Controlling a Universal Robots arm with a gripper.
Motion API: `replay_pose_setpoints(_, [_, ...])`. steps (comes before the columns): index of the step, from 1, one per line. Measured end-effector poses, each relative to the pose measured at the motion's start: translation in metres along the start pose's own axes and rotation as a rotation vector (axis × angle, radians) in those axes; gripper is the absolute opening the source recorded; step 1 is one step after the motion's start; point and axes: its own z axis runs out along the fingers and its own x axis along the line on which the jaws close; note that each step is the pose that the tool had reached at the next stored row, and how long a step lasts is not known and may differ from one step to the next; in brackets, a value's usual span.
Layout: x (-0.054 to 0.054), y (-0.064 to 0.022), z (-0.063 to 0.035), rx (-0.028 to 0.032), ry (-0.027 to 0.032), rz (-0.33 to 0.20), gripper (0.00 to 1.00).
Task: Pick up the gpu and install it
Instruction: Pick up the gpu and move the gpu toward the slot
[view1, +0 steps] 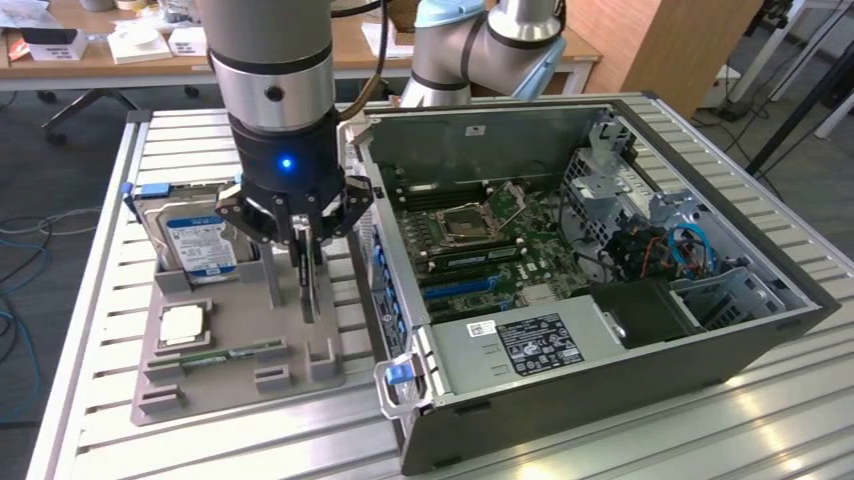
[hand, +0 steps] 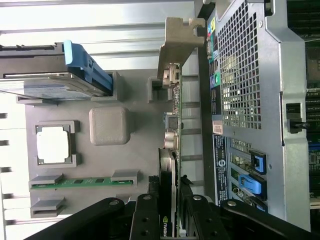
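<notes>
**Slatted metal bench: gpu gripped at the tray, install not yet done**

Office desks fill the background; in front, the bench (view1: 747, 420) carries a grey parts tray (view1: 240, 310) on the exterior view's left and an open computer case (view1: 641, 400) on its right.

The arm (view1: 274, 80) stands over the tray with its jaws drawn narrow onto the top edge of the gpu (view1: 308, 285). The card stands upright on edge at the tray side nearest the case. In the wrist view it (hand: 170, 150) runs straight out from between the jaws to its silvery bracket (hand: 180, 45).

The grasp looks made. I cannot tell whether the card has left its holder; its lower edge sits at or just above the tray.

The gpu is outside the case, and the blue slot (view1: 467, 288) on the motherboard (view1: 494, 240) is unfilled. Carrying and seating remain, so the task is roughly a third done.

The hard drive (view1: 200, 240), processor chip (view1: 182, 325) and memory stick (view1: 220, 353) sit in the tray.
</notes>
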Motion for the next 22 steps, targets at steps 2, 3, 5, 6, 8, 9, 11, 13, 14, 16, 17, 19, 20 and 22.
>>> replay_pose_setpoints(2, [0.0, 0.0, -0.0001, 0.0001, 0.0001, 0.0, 0.27])
replay_pose_setpoints(3, [0.0, 0.0, -0.0001, 0.0001, 0.0001, 0.0, 0.27])
replay_pose_setpoints(5, [0.0, 0.0, -0.0001, 0.0002, 0.0002, 0.0, 0.27])
replay_pose_setpoints(6, [0.0, 0.0, -0.0001, 0.0002, 0.0001, 0.0, 0.26])
replay_pose_setpoints(8, [0.0, 0.0, -0.0001, 0.0002, 0.0001, 0.0, 0.26])
replay_pose_setpoints(9, [0.0, 0.0, -0.0001, 0.0002, 0.0001, 0.0, 0.26])
replay_pose_setpoints(11, [0.0, 0.0, -0.0001, 0.0002, 0.0001, 0.0, 0.26])
replay_pose_setpoints(13, [0.0, 0.0, -0.0001, 0.0002, 0.0002, 0.0, 0.26])
replay_pose_setpoints(14, [0.0, 0.0, -0.0004, 0.0002, 0.0002, -0.001, 0.26])
replay_pose_setpoints(16, [0.0, 0.0001, -0.002, 0.0004, 0.0005, -0.003, 0.26])
replay_pose_setpoints(17, [0.0, 0.0002, -0.0034, 0.0002, 0.0004, -0.004, 0.26])
replay_pose_setpoints(19, [0.0, 0.0003, -0.0071, 0.0001, 0.0005, -0.007, 0.26])
replay_pose_setpoints(20, [0.0, 0.0005, -0.0091, 0.0, 0.0006, -0.009, 0.26])
replay_pose_setpoints(22, [0.0, 0.0006, -0.0124, -0.0002, 0.0009, -0.017, 0.26])
